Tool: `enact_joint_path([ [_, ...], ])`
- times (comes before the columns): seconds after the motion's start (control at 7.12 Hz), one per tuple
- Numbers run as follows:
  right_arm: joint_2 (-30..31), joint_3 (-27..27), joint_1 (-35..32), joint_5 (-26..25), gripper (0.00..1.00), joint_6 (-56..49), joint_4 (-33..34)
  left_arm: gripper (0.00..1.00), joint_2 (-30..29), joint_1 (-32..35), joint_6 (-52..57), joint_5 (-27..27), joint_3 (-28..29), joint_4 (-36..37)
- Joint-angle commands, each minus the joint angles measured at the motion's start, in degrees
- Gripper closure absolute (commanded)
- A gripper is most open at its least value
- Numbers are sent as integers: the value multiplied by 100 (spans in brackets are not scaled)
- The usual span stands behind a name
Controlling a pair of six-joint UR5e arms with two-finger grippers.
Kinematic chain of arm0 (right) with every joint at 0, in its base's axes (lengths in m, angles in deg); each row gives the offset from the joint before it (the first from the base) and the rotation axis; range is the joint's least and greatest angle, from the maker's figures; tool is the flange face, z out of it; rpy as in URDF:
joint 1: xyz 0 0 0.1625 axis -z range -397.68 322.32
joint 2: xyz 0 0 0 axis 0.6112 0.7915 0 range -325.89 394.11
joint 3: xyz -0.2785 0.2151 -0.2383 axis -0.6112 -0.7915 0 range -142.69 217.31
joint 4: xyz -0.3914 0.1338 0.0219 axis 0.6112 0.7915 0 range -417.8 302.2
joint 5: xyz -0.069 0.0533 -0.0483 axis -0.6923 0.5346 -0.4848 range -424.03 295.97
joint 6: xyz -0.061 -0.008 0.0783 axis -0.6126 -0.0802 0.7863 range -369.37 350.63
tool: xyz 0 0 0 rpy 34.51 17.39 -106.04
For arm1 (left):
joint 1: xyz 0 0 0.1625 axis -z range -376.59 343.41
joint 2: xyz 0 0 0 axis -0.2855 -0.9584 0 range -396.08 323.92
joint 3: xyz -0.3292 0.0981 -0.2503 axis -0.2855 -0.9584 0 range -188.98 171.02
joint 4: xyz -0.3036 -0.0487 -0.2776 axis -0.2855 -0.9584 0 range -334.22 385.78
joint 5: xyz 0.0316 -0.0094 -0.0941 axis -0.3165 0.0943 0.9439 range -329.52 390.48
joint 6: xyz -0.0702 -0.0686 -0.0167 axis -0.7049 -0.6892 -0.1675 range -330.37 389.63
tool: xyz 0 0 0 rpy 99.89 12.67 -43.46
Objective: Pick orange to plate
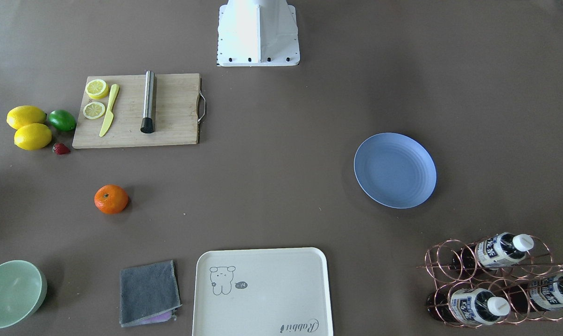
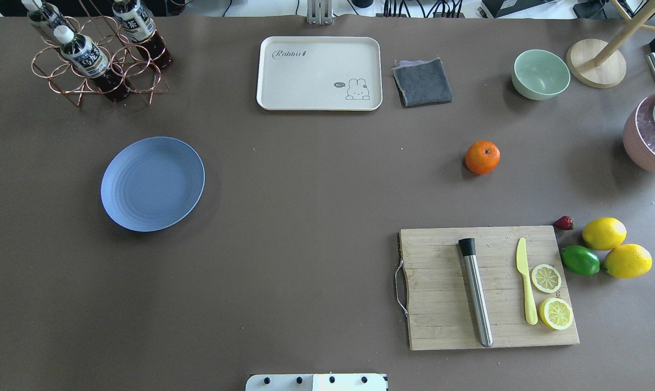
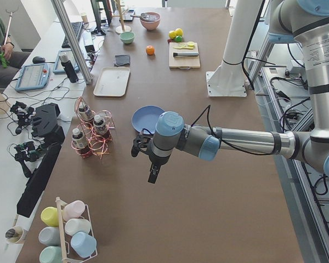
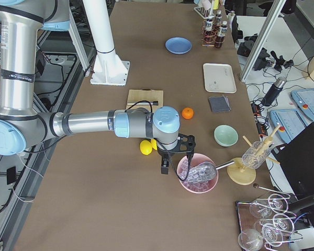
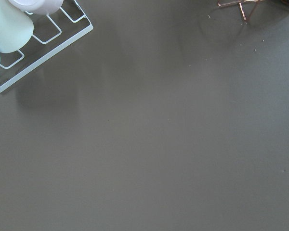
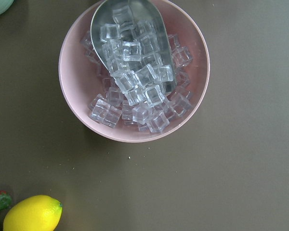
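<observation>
Zero steps of the task read as complete. The orange (image 1: 111, 199) sits on the bare table on the robot's right side, between the wooden cutting board (image 1: 169, 112) and the grey cloth (image 1: 148, 292), touching neither. The light-blue plate (image 1: 395, 170) lies on the robot's left side, well apart from the fruit, with nothing on it. The right gripper (image 4: 165, 167) hangs near a pink bowl of ice cubes (image 6: 135, 72), away from the orange. The left gripper (image 3: 152, 176) hangs over bare table at the plate's end. Both show only in the side views, so I cannot tell whether their fingers are parted or closed. Judgement: reach, grasp, carry and release all remain.
</observation>
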Motion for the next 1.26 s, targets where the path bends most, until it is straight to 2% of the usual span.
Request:
enact_joint_path([
  [0.0,40,43,4,35,0,-9,7,2,28,117,7,5,-39,4],
  [0.28,58,53,4,35,0,-9,7,2,72,127,7,163,4,4],
  [1.12,5,271,4,53,0,-17,7,2,64,180,7,146,31,-5],
])
